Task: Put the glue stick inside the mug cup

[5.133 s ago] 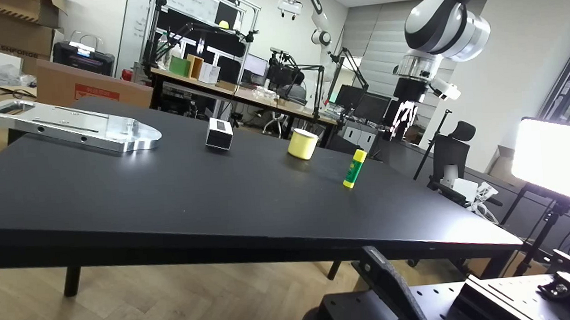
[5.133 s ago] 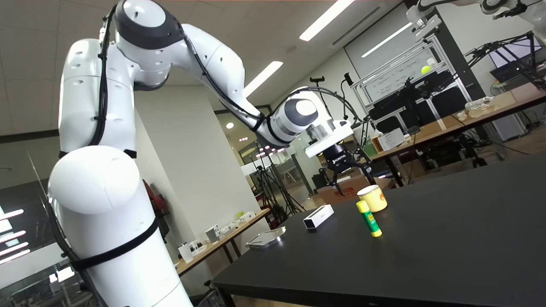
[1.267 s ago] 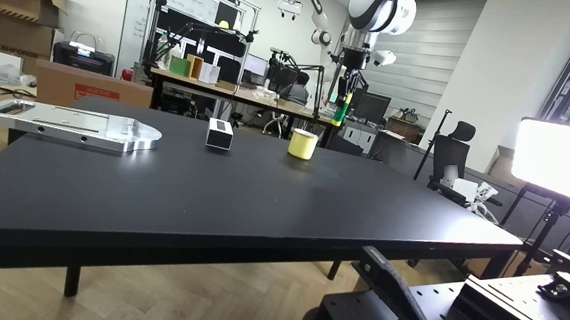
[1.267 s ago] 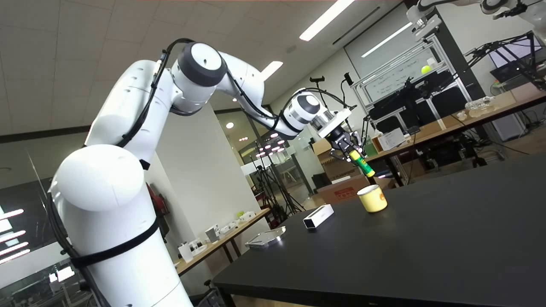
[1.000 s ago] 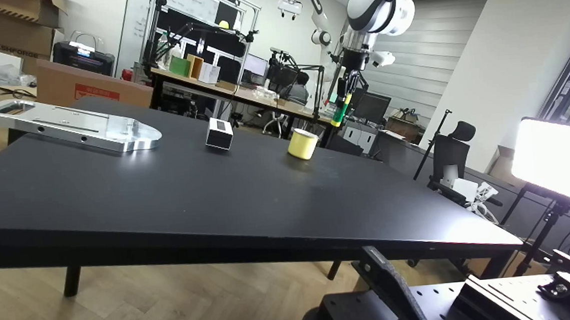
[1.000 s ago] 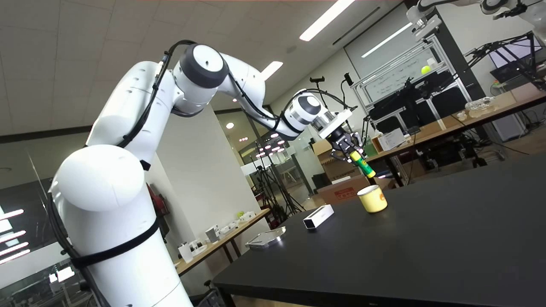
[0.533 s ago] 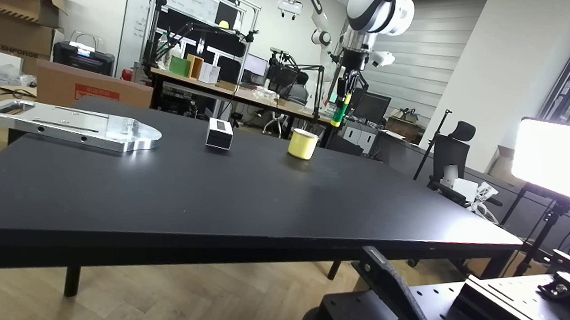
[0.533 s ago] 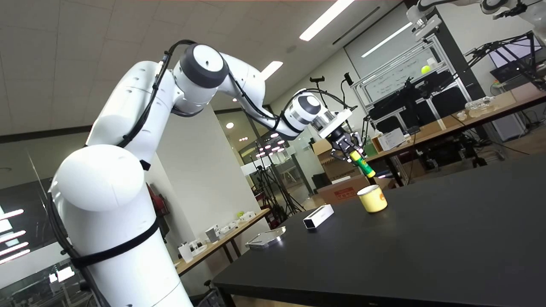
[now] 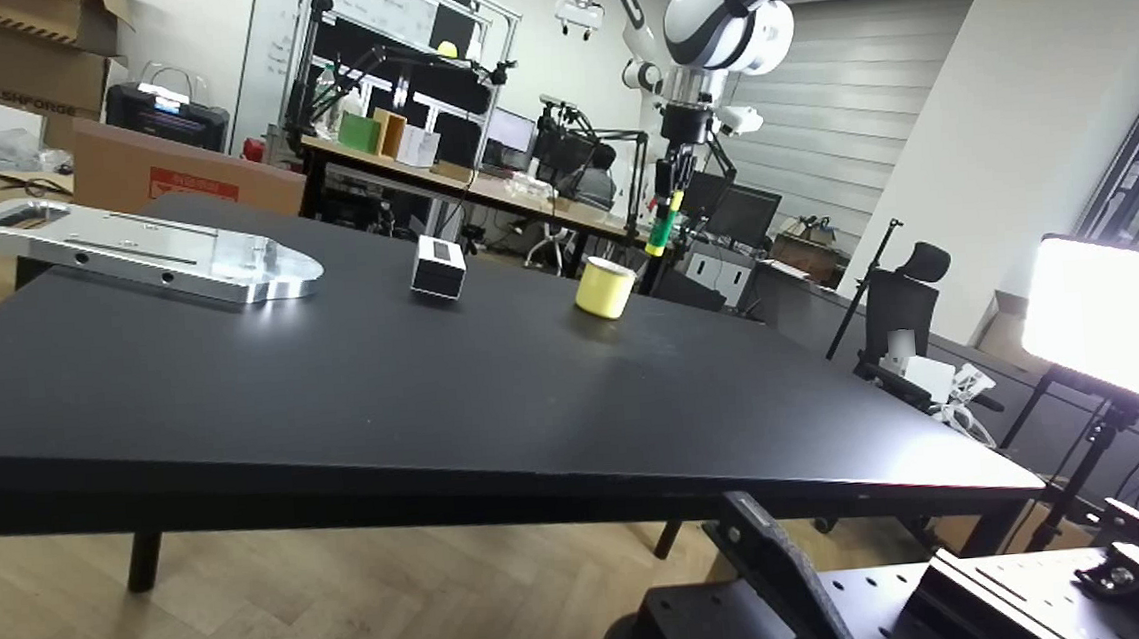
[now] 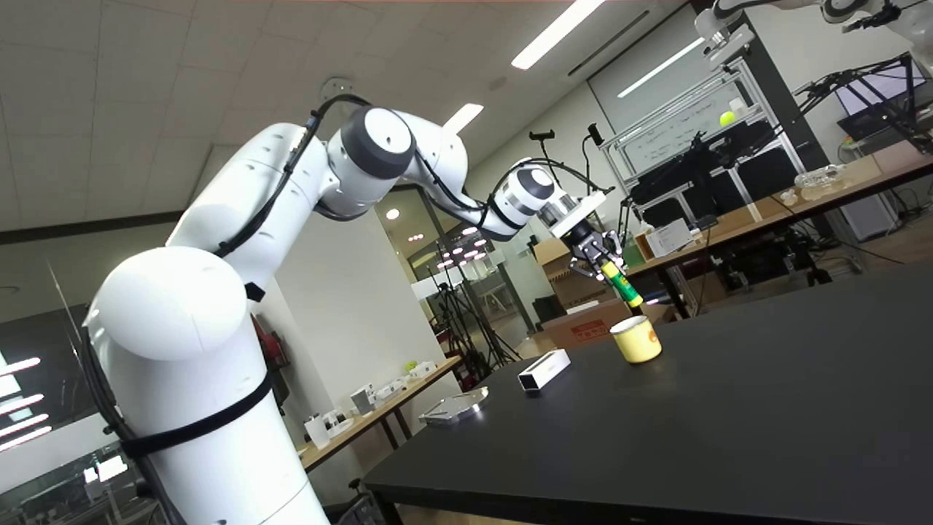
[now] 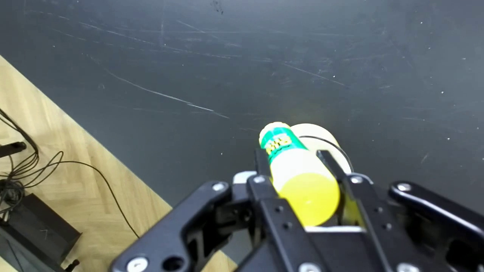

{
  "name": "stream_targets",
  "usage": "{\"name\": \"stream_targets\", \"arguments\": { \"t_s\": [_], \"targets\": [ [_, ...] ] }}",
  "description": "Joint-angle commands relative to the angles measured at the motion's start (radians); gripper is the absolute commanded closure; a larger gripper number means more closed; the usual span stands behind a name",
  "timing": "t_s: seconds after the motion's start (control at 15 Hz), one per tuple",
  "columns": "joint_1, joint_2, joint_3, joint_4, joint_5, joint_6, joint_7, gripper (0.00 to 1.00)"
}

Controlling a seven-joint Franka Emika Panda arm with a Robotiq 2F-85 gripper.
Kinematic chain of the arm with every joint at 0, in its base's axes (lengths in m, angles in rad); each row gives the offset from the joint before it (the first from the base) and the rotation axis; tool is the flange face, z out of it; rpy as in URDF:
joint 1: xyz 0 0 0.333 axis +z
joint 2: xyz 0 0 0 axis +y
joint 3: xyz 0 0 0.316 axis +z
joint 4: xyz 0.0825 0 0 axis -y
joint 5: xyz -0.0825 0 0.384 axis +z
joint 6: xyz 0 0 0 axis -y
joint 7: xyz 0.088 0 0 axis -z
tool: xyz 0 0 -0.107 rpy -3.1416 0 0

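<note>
The black table (image 9: 495,405) spreads below the fingers (image 11: 262,164), in a lab with a workbench (image 9: 490,189) and another white arm (image 9: 637,42) well behind them. A metal plate (image 9: 139,249) and a small box (image 9: 438,267) sit on the table, lower than the fingers and well apart from them, the box the nearer. In an exterior view a bright lamp (image 9: 1126,326) glares far out from the fingers. The wrist view alone gives me fine scratches (image 11: 166,96) beyond the fingers and, to their left, a tangle of cables (image 11: 11,190) on the wood floor (image 11: 75,140).

The fingers are closed in just as far as the glue stick (image 11: 297,170) lets them, gripping its sides, its green length reaching out past their tips. In the wrist view the stick covers part of the mug (image 10: 636,340); in both exterior views a gap shows between the stick's lower end and the mug's rim. The mug stands on the table below the fingers; its inside I can't make out.
</note>
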Motion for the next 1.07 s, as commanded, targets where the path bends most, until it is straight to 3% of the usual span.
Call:
{"name": "stream_targets", "arguments": {
  "t_s": [0.0,0.53,1.0],
  "targets": [
    [0.015,0.143,0.012,0.234,0.006,-0.086,-0.035,0.91],
    [0.021,0.308,0.046,0.429,0.058,-0.128,-0.113,0.91],
    [0.012,0.406,0.047,0.531,0.12,-0.187,-0.166,0.91]
  ]
}}
